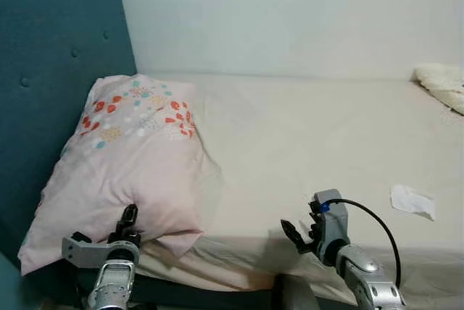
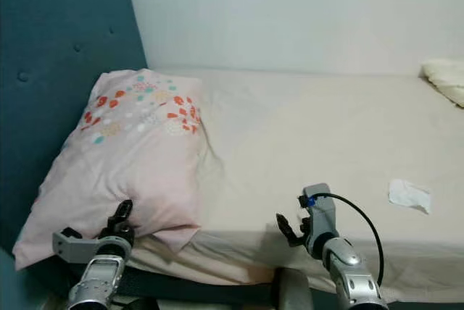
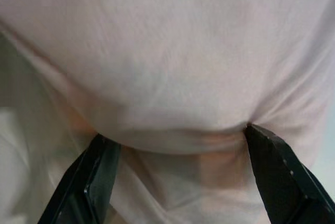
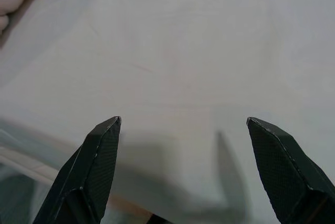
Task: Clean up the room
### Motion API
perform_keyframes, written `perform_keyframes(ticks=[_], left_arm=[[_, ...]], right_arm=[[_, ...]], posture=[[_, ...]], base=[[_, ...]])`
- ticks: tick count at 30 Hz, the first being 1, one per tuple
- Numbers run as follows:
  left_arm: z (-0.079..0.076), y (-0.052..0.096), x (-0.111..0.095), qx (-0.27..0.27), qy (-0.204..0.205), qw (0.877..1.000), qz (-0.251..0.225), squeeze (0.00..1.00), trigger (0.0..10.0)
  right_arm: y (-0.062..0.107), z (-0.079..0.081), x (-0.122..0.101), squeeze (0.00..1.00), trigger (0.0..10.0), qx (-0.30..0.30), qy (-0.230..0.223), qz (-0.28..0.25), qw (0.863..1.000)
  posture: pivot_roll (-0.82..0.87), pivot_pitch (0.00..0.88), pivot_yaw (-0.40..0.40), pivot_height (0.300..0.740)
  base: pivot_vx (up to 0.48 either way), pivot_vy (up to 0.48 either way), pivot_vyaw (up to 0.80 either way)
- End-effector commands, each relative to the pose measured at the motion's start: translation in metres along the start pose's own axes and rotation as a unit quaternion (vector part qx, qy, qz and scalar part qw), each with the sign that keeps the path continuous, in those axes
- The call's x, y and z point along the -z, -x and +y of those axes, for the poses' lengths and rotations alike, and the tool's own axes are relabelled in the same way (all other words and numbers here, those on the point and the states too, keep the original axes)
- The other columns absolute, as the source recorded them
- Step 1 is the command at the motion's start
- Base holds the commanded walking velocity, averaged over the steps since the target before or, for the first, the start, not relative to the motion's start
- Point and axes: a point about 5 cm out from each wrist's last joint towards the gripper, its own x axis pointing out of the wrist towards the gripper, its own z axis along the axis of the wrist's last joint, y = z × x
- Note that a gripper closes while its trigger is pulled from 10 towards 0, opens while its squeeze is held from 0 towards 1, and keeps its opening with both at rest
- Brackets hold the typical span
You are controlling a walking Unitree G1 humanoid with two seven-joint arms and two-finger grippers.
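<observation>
A pink pillow with red and teal flowers leans against the teal headboard at the left end of the bed. My left gripper is open at the pillow's lower front edge, and the pink fabric bulges between its spread fingers. My right gripper is open with nothing in it, low over the cream sheet near the bed's front edge. A crumpled white paper lies on the sheet to the right of that gripper.
A fluffy cream blanket lies at the bed's far right end. A pale wall runs behind the bed. The cream mattress stretches wide and flat between pillow and blanket.
</observation>
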Motion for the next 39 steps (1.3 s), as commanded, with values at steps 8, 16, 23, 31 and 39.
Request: perform_keyframes(ticks=[8,16,23,31,39], left_arm=[[-0.009,-0.013,-0.007,-0.014,-0.011,1.0,-0.012,0.0,10.0],[-0.044,-0.032,-0.024,0.021,0.005,0.999,-0.04,0.0,0.0],[-0.076,-0.043,-0.036,0.052,0.003,0.997,-0.054,0.0,0.0],[-0.142,-0.054,-0.051,0.141,-0.01,0.988,-0.064,0.0,0.0],[-0.205,-0.054,-0.057,0.224,-0.041,0.972,-0.06,0.0,0.0]], right_arm=[[0.0,0.0,-0.002,0.0,10.0,0.004,-0.001,-0.008,1.0],[0.002,-0.002,-0.002,0.0,10.0,0.009,-0.002,-0.01,1.0],[0.003,-0.004,-0.003,0.0,10.0,0.015,-0.004,-0.013,1.0],[0.003,-0.006,-0.004,0.0,10.0,0.018,-0.003,-0.015,1.0],[0.005,-0.009,-0.006,0.0,10.0,0.023,-0.005,-0.018,1.0]], posture=[[-0.03,0.0,-0.011,0.346],[-0.04,0.0,-0.009,0.346],[-0.05,0.0,-0.008,0.346],[-0.05,0.0,-0.014,0.346],[-0.05,0.0,-0.015,0.346]], base=[[0.0,0.0,0.0],[0.0,0.0,0.0],[0.0,0.0,0.0],[0.0,0.0,0.0],[0.0,0.0,0.0]])
